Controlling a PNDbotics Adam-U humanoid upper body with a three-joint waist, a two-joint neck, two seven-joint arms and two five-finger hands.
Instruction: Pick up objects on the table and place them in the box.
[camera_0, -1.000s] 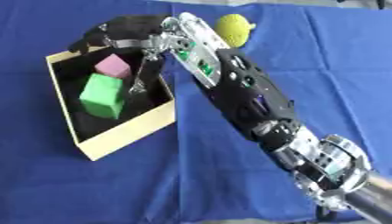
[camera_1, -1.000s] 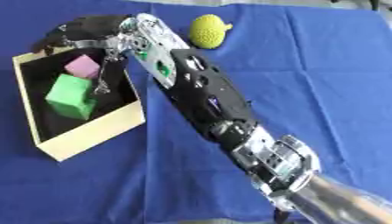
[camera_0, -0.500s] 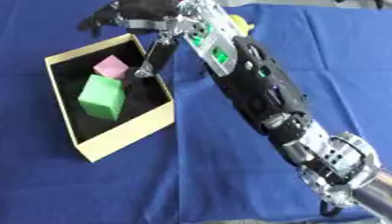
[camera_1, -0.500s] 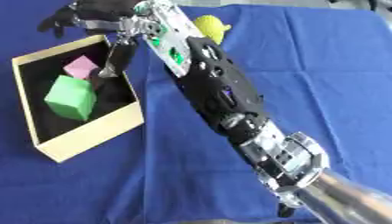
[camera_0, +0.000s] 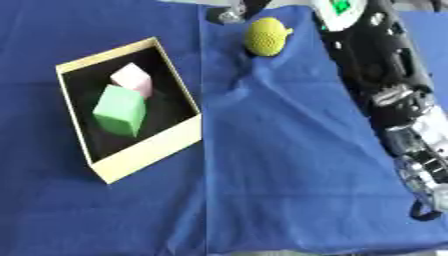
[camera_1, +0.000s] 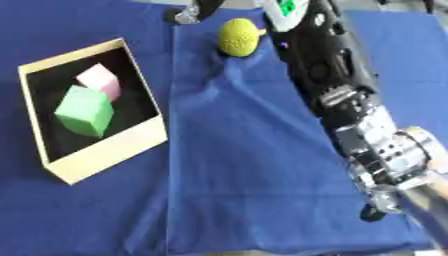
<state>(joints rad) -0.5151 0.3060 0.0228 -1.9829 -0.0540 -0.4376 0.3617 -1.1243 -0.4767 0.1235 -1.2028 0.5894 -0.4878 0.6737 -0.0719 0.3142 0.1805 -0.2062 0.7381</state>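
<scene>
Nearest, along the right edge of the bench (camera_0: 262, 190), the robot's right arm (camera_1: 350, 100) runs from the near right corner toward the far edge, black with silver joints. The bench is covered with a blue cloth (camera_0: 280, 150), creased toward the far side. On the left side sits the box (camera_0: 149, 150), pale-walled and black inside, set askew. Inside it a green cube (camera_0: 118, 110) lies nearer, with a pink cube (camera_0: 133, 79) just behind it, the two touching. Farther off, near the far edge, a yellow ball (camera_0: 265, 36) rests on the cloth, outside the box and just left of the arm. Only a little of the right hand (camera_1: 194, 10) shows at the far edge beyond the ball, so I cannot tell how its fingers stand.
</scene>
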